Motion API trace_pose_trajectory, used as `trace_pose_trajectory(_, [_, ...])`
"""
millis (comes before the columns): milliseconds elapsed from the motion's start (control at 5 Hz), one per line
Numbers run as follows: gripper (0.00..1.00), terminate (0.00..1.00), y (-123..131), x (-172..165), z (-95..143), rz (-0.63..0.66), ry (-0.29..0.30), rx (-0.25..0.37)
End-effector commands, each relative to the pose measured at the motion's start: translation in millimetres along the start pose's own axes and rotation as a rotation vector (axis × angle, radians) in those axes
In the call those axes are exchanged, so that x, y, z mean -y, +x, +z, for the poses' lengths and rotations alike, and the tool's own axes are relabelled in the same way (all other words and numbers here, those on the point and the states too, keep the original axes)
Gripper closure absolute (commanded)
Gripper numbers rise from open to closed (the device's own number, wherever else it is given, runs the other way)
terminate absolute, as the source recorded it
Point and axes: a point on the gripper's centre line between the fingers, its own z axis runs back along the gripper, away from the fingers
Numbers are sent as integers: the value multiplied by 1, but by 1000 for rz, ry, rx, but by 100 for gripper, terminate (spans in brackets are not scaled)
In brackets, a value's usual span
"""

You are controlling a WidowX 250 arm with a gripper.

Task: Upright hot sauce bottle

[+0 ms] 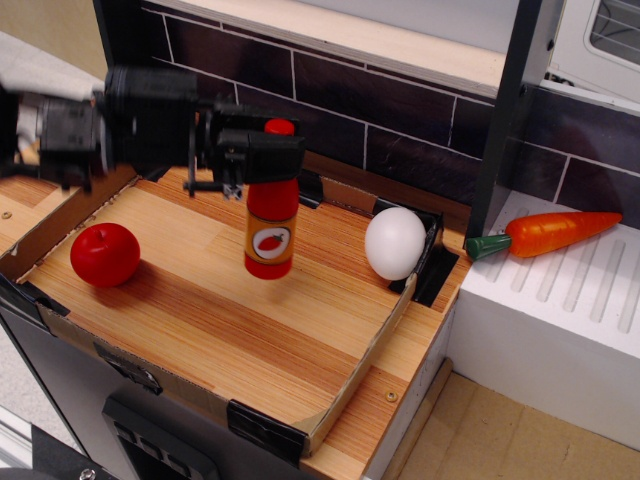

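The hot sauce bottle (271, 227) is a glossy red bottle with a red cap and an orange label band. It stands upright, base at or just above the wooden tray floor (250, 320), near the tray's middle back. My black gripper (272, 158) reaches in from the left and is shut on the bottle's neck, just under the cap. The arm covers the tray's back left corner.
A red apple (104, 254) lies at the tray's left. A white egg (395, 243) sits by the right cardboard wall (372, 352). A toy carrot (545, 233) lies on the white ribbed surface to the right. Dark tiles and a black post stand behind.
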Motion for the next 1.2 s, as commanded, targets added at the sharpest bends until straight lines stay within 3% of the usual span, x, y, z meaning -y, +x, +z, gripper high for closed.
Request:
trace_pose_trajectory(0, [100,0,-7,-4,0,57,119,89])
trace_pose_trajectory(200, [100,0,-16,3,0,21,173,118])
trace_pose_trajectory(600, [100,0,-26,14,5,-3,187,127])
trace_pose_trajectory(800, [0,0,-19,15,14,41,226,129])
trace_pose_trajectory(1000, [0,0,-15,18,11,23,252,74])
